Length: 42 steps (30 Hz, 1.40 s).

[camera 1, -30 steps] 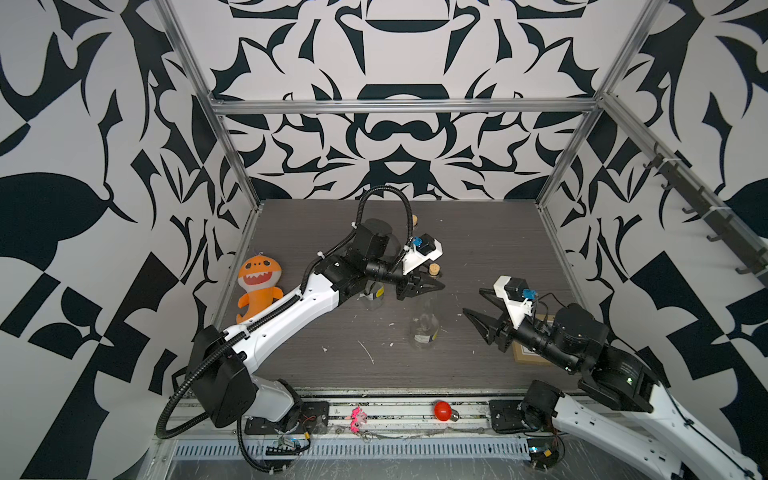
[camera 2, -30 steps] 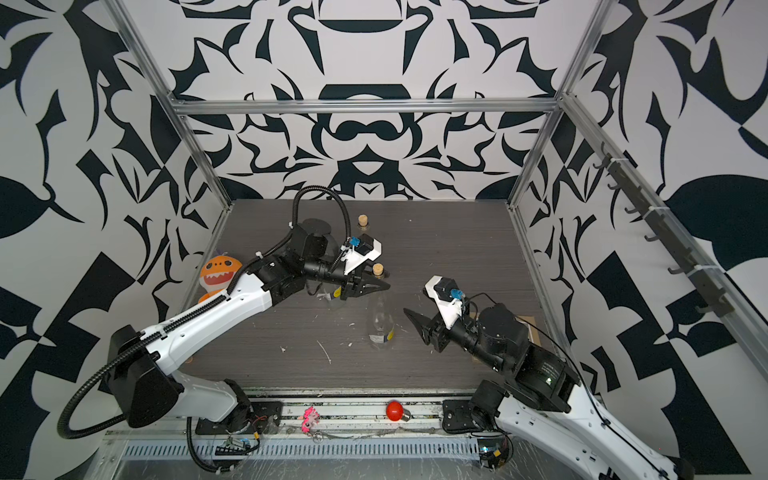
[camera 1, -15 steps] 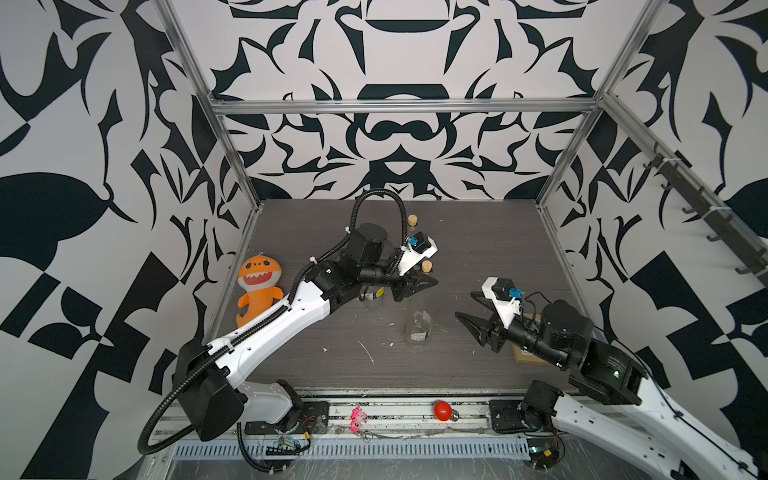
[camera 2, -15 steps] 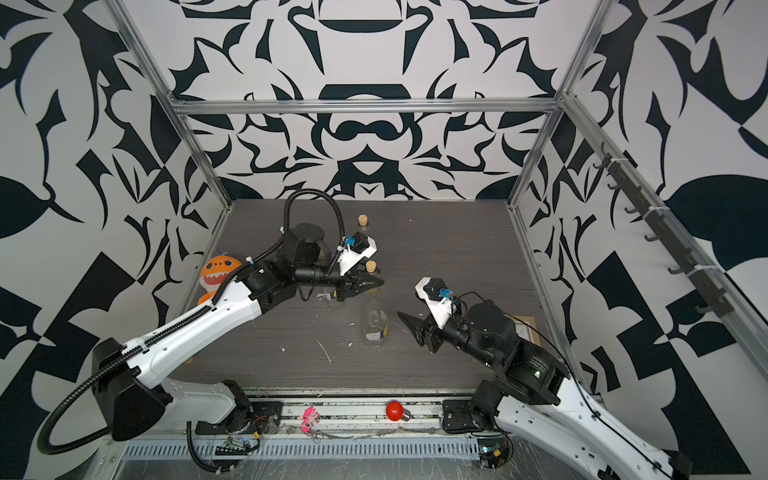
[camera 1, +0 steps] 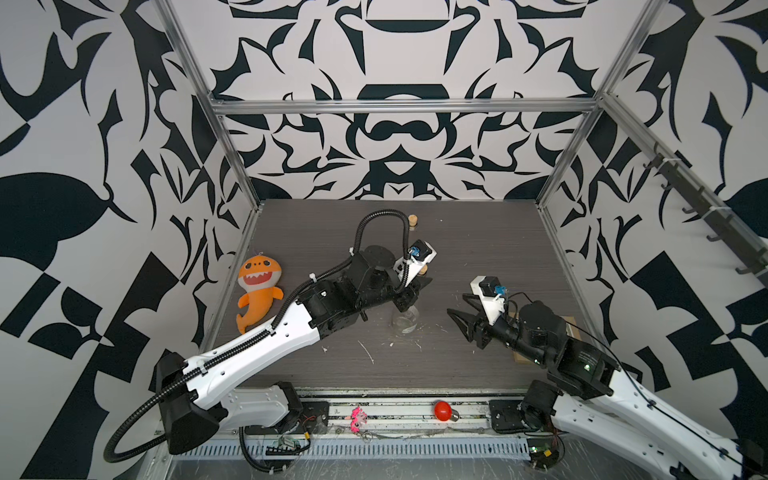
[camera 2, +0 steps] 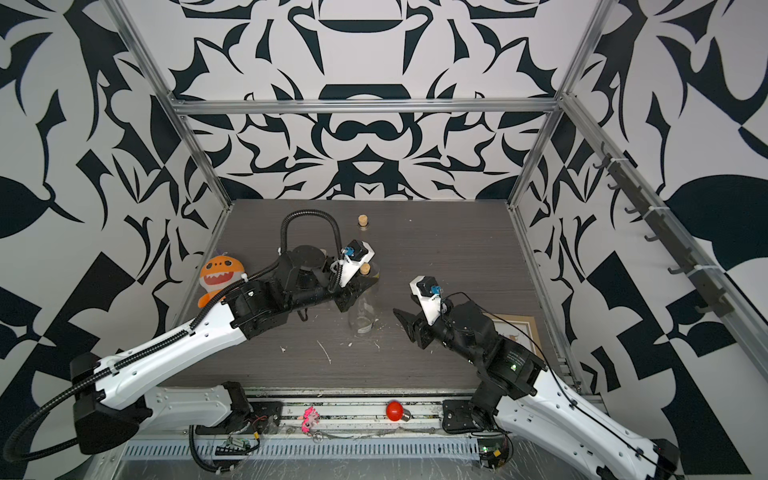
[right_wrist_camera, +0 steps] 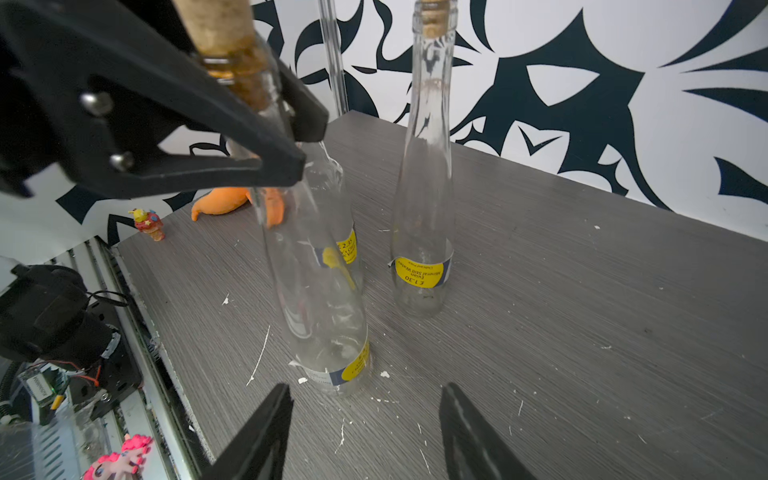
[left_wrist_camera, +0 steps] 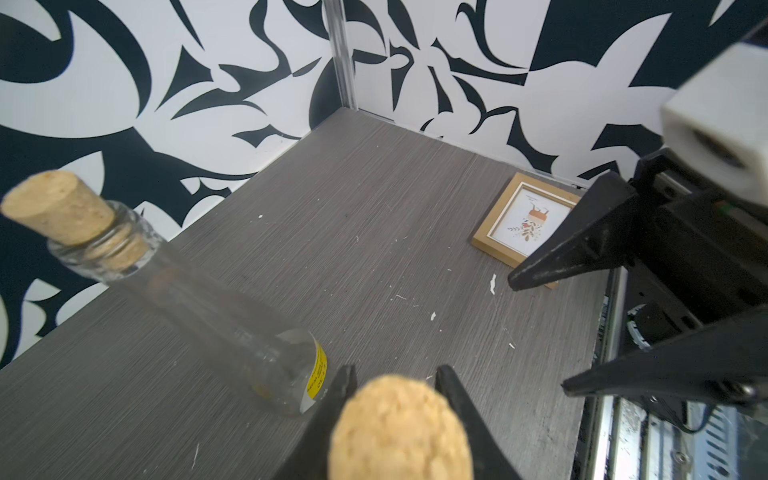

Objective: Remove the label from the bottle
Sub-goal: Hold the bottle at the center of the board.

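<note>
A clear glass bottle [camera 1: 405, 322] [camera 2: 363, 322] [right_wrist_camera: 316, 291] with a cork is held just above the grey table [camera 1: 478, 249]. A yellow and blue label [right_wrist_camera: 355, 368] wraps its base, with torn white edges. My left gripper [camera 1: 417, 286] [camera 2: 365, 286] [left_wrist_camera: 395, 370] [right_wrist_camera: 257, 124] is shut on the bottle's neck just under the cork [left_wrist_camera: 399, 428]. My right gripper [camera 1: 457, 303] [camera 2: 401, 316] [right_wrist_camera: 365, 390] [left_wrist_camera: 540, 332] is open and empty. It hangs to the right of the bottle, a short gap away, with its fingers pointing at it.
Two more corked bottles [right_wrist_camera: 424, 208] [right_wrist_camera: 332, 232] with yellow labels stand behind the held one. An orange shark plush [camera 1: 259, 291] lies at the left wall and a picture frame [left_wrist_camera: 523, 220] at the right. White paper scraps [camera 1: 365, 351] litter the table. A red bulb [camera 1: 442, 410] lies on the front rail.
My left gripper has carried the bottle a little to the left. My right gripper has moved left toward the bottle, and its jaws have narrowed slightly.
</note>
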Each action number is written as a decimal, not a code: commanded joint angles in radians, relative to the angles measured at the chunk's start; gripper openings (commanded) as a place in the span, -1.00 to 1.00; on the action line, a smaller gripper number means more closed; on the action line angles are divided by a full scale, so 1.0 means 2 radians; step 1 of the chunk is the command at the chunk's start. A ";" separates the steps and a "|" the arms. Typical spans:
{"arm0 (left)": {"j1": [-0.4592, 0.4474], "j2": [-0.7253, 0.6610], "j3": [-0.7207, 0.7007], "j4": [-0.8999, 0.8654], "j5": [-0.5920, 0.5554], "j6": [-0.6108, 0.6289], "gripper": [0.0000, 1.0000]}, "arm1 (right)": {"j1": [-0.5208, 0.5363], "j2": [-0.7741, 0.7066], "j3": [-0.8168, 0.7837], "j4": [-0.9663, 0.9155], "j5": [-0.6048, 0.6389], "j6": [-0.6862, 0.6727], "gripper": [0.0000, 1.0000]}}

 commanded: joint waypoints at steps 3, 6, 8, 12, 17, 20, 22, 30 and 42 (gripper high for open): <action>-0.015 -0.013 -0.022 0.072 -0.123 -0.052 -1.00 | -0.001 0.003 -0.025 0.050 0.027 0.066 0.20; -0.017 -0.018 -0.036 0.104 -0.142 -0.070 -1.00 | -0.001 0.008 -0.038 0.051 0.037 0.095 0.20; -0.019 -0.021 -0.045 0.126 -0.158 -0.078 -1.00 | 0.000 0.007 -0.048 0.052 0.039 0.112 0.20; -0.028 -0.020 -0.051 0.148 -0.208 -0.101 -1.00 | -0.001 0.005 -0.059 0.049 0.046 0.145 0.20; -0.056 0.002 -0.031 0.134 -0.294 -0.107 -1.00 | -0.001 0.008 -0.085 0.069 0.051 0.182 0.17; -0.074 0.016 -0.020 0.125 -0.338 -0.116 -1.00 | -0.001 0.019 -0.107 0.112 0.037 0.202 0.17; -0.083 0.022 -0.015 0.122 -0.348 -0.123 -1.00 | -0.001 0.033 -0.115 0.140 0.023 0.213 0.16; -0.114 0.041 0.002 0.103 -0.428 -0.187 -1.00 | 0.000 0.094 -0.134 0.210 0.005 0.238 0.13; -0.121 0.073 0.061 -0.017 -0.477 -0.275 -1.00 | 0.000 0.136 -0.165 0.304 -0.034 0.227 0.09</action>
